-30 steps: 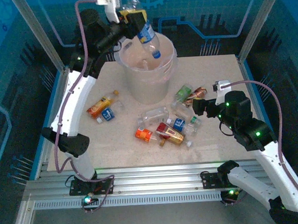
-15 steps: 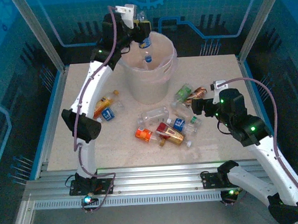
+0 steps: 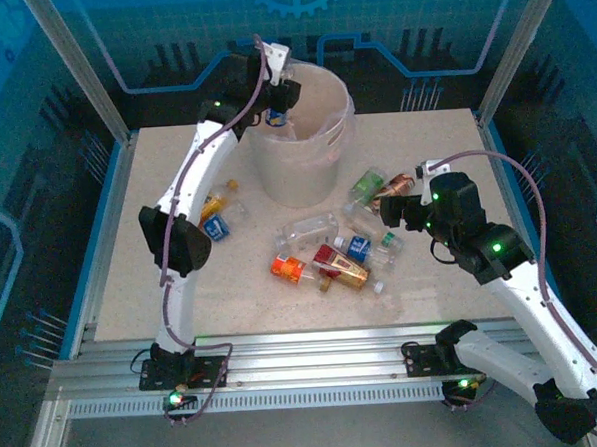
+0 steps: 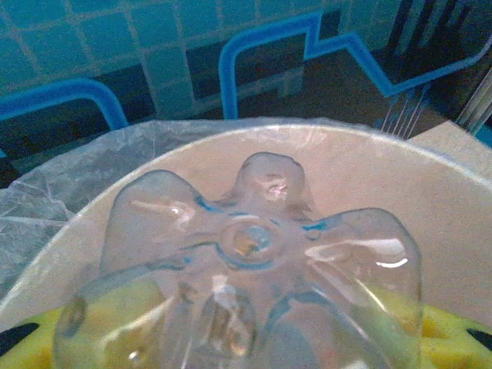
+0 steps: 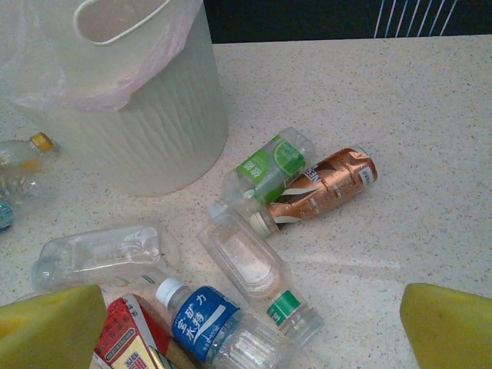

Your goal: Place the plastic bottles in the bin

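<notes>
Left wrist, bottle (image 4: 246, 246) in gripper (image 4: 246, 350), over bin (image 4: 438, 207)

Table (image 3: 445, 156), speckled beige. Bin (image 3: 296, 179) stands upright at far centre. Plastic bottles (image 3: 341, 264) lie on their sides in a loose cluster before it, green-label bottle (image 5: 269, 165) touching copper-coloured can (image 5: 330, 181). A further bottle pair (image 3: 216, 228) lies to the left.
</notes>
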Robot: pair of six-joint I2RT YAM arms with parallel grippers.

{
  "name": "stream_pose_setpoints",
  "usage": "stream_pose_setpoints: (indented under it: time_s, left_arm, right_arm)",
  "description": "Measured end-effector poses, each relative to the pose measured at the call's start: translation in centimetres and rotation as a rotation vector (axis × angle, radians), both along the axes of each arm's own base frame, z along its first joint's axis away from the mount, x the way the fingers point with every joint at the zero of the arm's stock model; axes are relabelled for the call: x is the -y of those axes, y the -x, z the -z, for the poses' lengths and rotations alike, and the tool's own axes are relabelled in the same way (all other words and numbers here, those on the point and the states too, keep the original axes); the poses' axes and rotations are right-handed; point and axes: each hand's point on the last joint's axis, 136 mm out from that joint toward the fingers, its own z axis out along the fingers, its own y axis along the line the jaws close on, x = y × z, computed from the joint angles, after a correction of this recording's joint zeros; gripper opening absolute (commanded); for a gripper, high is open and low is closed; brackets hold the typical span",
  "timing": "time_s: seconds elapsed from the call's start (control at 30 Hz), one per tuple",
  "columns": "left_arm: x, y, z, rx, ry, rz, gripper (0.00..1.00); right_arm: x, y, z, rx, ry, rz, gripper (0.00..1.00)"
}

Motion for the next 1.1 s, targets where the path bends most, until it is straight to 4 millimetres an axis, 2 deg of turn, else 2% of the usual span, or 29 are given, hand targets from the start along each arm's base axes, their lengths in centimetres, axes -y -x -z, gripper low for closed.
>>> stream_pose_setpoints:
  time_s: [0.17, 0.33, 0.67, 0.97, 1.1]
  left_arm:
    - [-0.5, 0.6, 2.9, -0.082, -0.084, -0.017, 0.32]
    - [0.9, 1.0, 5.9, -0.135, -0.159, -0.003, 0.33]
    - [0.9, 1.2, 6.5, -0.156, -0.188, -0.004, 0.4]
    - [0.9, 1.0, 6.8, -0.173, -0.193, -0.011, 0.79]
    - [0.8, 2.1, 9.7, -0.274, -0.232, -0.003, 0.9]
  right_arm:
    - [0.0, 0.0, 0.0, -0.001, -0.003, 0.002, 1.0]
    - [0.1, 0.0, 0.0, -0.002, -0.005, 0.007, 1.0]
    - [0.9, -0.7, 2.0, -0.078, 0.012, 0.062, 1.0]
    - [0.9, -1.3, 4.5, -0.178, 0.031, 0.069, 1.0]
    - [0.4, -1.5, 5.8, -0.231, 0.036, 0.047, 1.0]
